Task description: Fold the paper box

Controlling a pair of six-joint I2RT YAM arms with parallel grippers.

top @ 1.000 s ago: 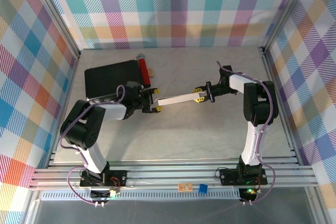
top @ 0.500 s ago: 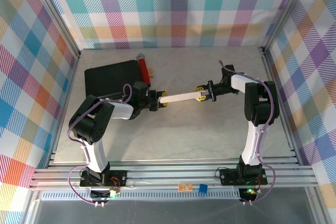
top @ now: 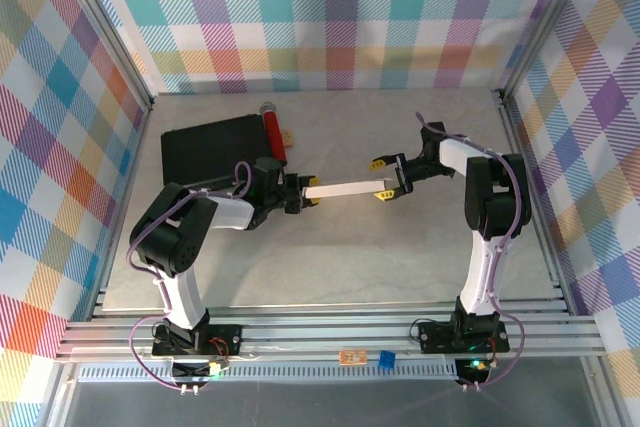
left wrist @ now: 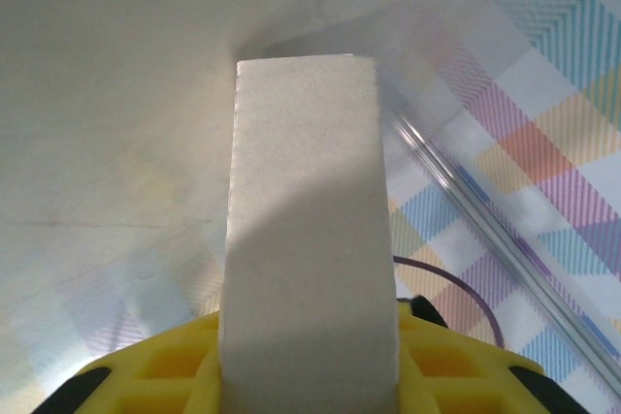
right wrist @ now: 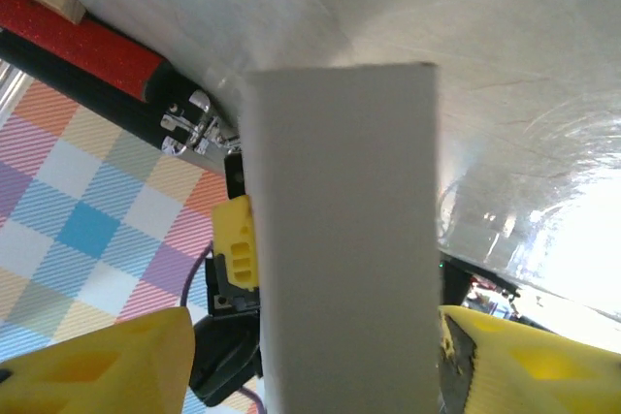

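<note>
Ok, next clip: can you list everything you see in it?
paper box: one, white, a narrow strip spanning between the two grippers, mid-table
case: one, black, far left of the table
cylinder: one, red, along the case's right edge
table: one, pale grey
walls: multicoloured plaid, on three sides
left gripper: one, black with yellow fingers, shut on the box's left end
right gripper: one, same colours, open around the box's right end
</note>
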